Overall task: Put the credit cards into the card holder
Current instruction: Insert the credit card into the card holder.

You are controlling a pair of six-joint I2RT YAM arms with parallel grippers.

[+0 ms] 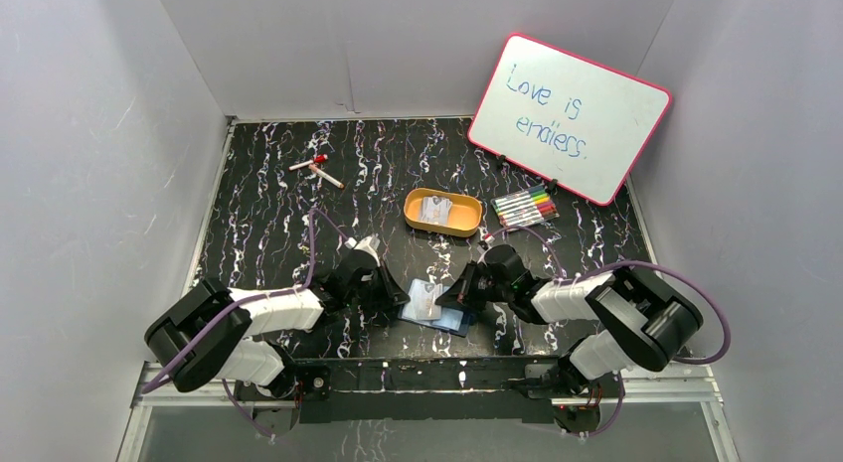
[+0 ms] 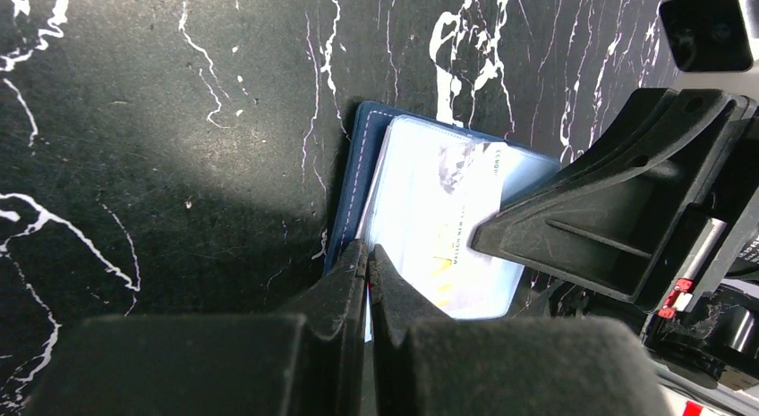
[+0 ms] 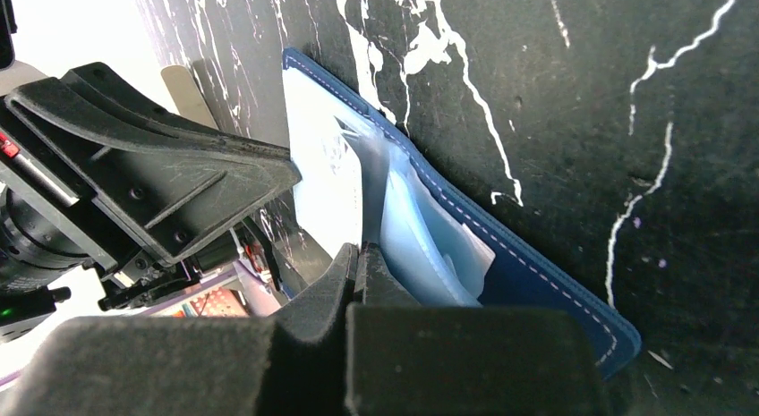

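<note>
1. Left gripper: fingers pressed together, tips at the left edge of the card holder. Whether they nip a sleeve cannot be told.
2. Card holder: navy with pale stitching, lying open and flat on the black marbled table between the two grippers. It has clear glossy sleeves inside. One credit card, pale with faint print, sits under a sleeve. A white corner shows in a further sleeve but cannot be identified.
3. Orange oval tray, farther back: holds a second credit card. The count is unclear.
4. Right gripper: fingers closed, tips against a raised sleeve. Whether it grips the sleeve is uncertain.
5. Glare whitens the sleeves.
</note>
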